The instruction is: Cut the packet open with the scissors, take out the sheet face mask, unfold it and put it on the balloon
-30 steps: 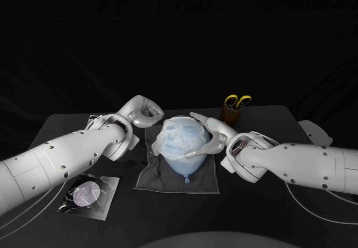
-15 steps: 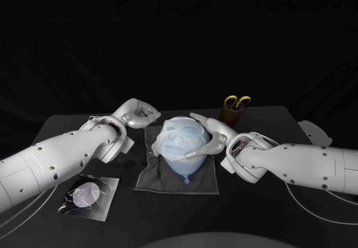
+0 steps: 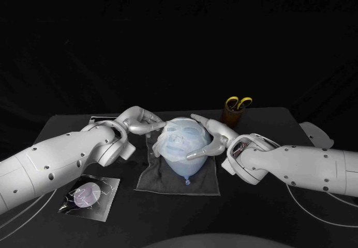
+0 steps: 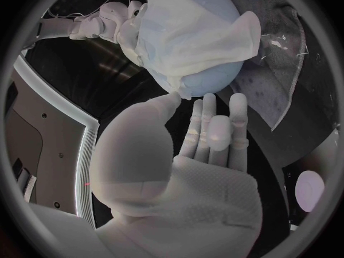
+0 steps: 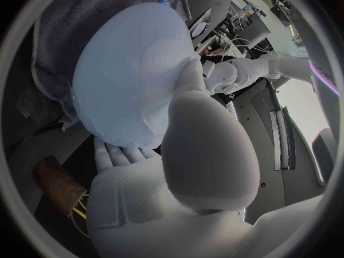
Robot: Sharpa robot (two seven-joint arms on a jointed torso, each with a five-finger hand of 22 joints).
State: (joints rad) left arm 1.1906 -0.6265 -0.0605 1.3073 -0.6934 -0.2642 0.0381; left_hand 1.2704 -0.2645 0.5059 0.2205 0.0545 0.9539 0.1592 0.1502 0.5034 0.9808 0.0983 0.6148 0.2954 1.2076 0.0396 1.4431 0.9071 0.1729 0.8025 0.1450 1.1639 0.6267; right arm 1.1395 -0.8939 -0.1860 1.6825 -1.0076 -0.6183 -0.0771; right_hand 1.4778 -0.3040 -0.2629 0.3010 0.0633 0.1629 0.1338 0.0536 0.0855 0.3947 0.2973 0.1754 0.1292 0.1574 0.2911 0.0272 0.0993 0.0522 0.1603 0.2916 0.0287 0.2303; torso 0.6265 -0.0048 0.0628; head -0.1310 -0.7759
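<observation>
Left hand (image 3: 140, 121): 1 s ago curled and held off the balloon (image 3: 183, 164); now fingers stretched out, grasping nothing, one fingertip (image 4: 171, 99) at the sheet mask (image 3: 179, 137) edge. Right hand (image 3: 212, 137): unchanged, cupped round the balloon's side, holding it. Balloon, with mask draped over it, lies on the grey cloth (image 3: 160, 181). Packet (image 3: 88, 195) unmoved, well apart from the cloth.
</observation>
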